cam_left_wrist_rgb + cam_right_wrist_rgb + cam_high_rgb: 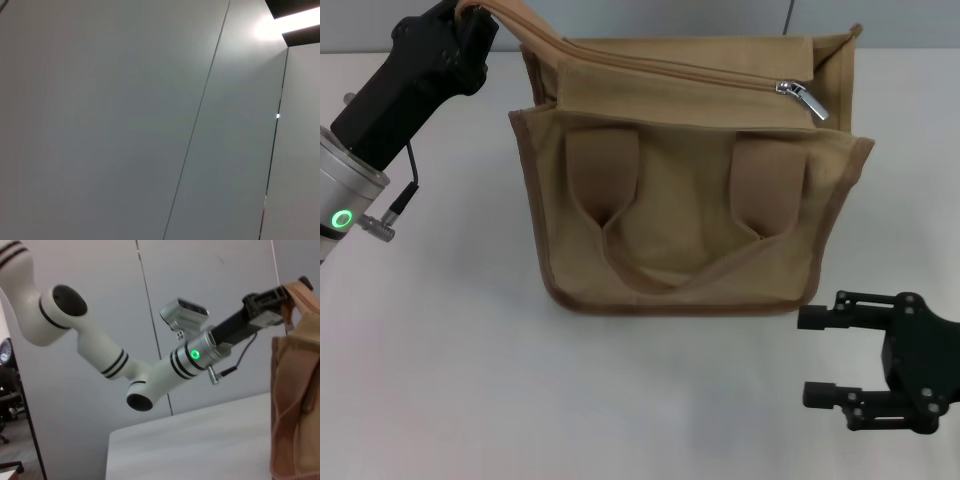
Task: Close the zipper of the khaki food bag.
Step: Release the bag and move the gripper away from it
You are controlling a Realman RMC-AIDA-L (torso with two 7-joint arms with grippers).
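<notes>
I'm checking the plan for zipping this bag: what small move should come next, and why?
Probably open the left gripper to let go of the zipper's end. The right gripper hangs open near the bag's right bottom corner, away from the slider, while the left gripper grips the zipper strip's loose left end.

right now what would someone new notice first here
The khaki food bag stands mid-table, its silver zipper slider at the top edge's right end. The left tool grips the zipper strip's loose left end, and the right tool waits open on the table near the bag's lower right.
</notes>
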